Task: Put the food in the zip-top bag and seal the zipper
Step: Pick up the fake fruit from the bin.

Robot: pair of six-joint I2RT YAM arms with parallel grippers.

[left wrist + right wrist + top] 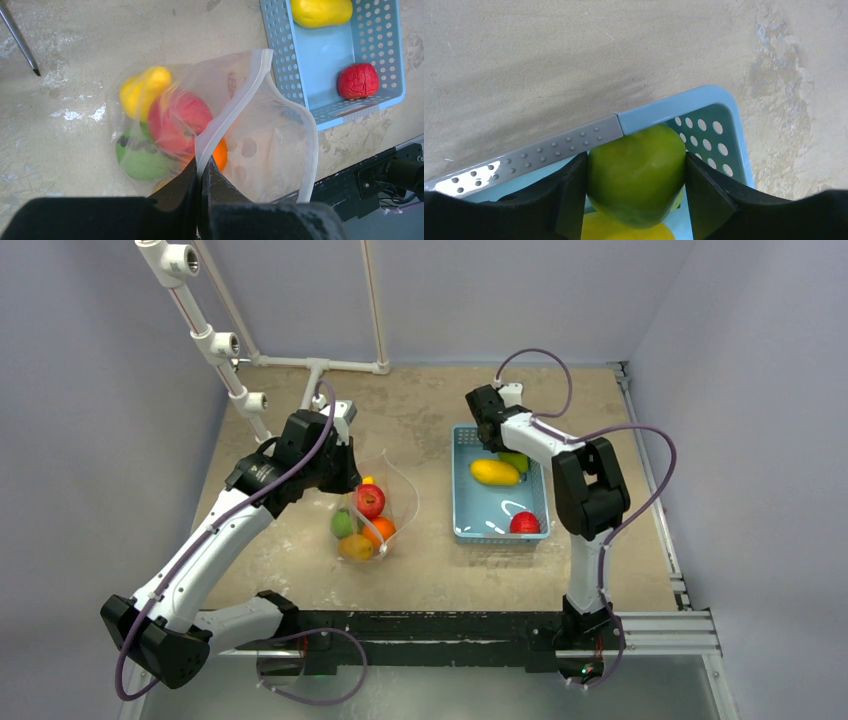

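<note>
The clear zip-top bag stands open on the table. It holds a red fruit, a yellow one, a dark-striped green one and an orange one. My left gripper is shut on the bag's mouth edge, pinching the whitish zipper. My right gripper reaches into the far end of the basket, and its fingers press both sides of a green fruit. That green fruit lies against a long yellow fruit.
The light-blue slotted basket sits right of the bag and also holds a red wrinkled fruit. A white pipe frame stands at the back left. A black rail runs along the near table edge.
</note>
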